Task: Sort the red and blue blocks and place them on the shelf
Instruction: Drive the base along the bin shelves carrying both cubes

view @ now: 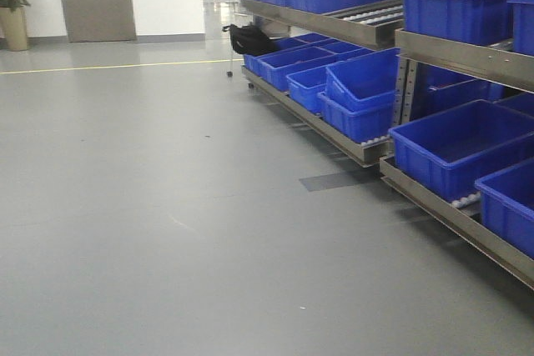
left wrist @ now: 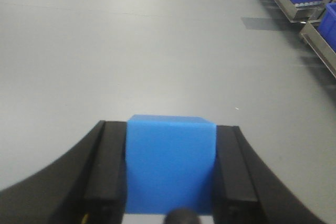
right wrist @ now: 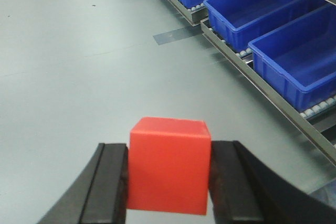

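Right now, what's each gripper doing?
Left gripper: closed on the blue block.
Right gripper: closed on the red block.

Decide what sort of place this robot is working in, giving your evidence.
Probably a warehouse or factory storeroom: a steel roller-track shelf lined with blue bins, and a wide grey floor with a yellow line.

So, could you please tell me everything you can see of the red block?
The red block is a plain, matte, bright red cube with crisp edges and no markings. It sits upright and square between the black pads of the right tool, which press on its two opposite sides; its top and near face show. It hangs above the grey floor, with the shelf and its blue bins off to the right. Only the right wrist view shows it.
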Tool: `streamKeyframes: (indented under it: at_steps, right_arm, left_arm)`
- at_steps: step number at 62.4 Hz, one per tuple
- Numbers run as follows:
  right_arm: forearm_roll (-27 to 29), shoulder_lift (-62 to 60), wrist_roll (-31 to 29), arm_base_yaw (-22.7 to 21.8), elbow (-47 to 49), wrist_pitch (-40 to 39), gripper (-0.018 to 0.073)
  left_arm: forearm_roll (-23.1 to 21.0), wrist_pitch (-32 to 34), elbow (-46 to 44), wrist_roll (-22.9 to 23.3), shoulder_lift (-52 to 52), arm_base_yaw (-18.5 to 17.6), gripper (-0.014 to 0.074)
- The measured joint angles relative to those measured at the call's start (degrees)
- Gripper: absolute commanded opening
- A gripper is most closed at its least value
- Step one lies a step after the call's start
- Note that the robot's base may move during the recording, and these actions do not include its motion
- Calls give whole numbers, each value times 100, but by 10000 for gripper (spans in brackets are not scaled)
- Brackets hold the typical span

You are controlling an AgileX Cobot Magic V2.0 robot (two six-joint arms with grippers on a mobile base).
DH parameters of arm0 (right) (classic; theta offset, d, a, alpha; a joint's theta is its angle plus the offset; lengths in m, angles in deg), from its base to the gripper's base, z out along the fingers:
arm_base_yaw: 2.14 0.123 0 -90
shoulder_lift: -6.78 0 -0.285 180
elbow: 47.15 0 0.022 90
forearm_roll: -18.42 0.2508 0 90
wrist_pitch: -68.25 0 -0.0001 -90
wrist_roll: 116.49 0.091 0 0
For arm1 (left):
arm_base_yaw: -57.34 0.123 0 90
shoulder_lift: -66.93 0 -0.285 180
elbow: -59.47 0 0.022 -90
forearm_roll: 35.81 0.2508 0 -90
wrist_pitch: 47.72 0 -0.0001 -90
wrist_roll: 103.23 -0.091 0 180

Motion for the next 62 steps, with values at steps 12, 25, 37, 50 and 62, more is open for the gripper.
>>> streamKeyframes:
  at_steps: [12, 25, 37, 50, 62]
  right_arm:
    - [0, 0, 0, 0, 0, 0, 49]
    - [0, 0, 0, 0, 0, 0, 49]
    - [0, 0, 0, 0, 0, 0, 49]
    - [0, 0, 0, 0, 0, 0, 49]
    - [0, 0, 0, 0, 0, 0, 49]
  left_arm:
    - [0, 0, 0, 0, 0, 0, 125]
    - [0, 0, 0, 0, 0, 0, 125]
    - [0, 0, 0, 0, 0, 0, 125]
    - [0, 0, 0, 0, 0, 0, 125]
    - [0, 0, 0, 0, 0, 0, 125]
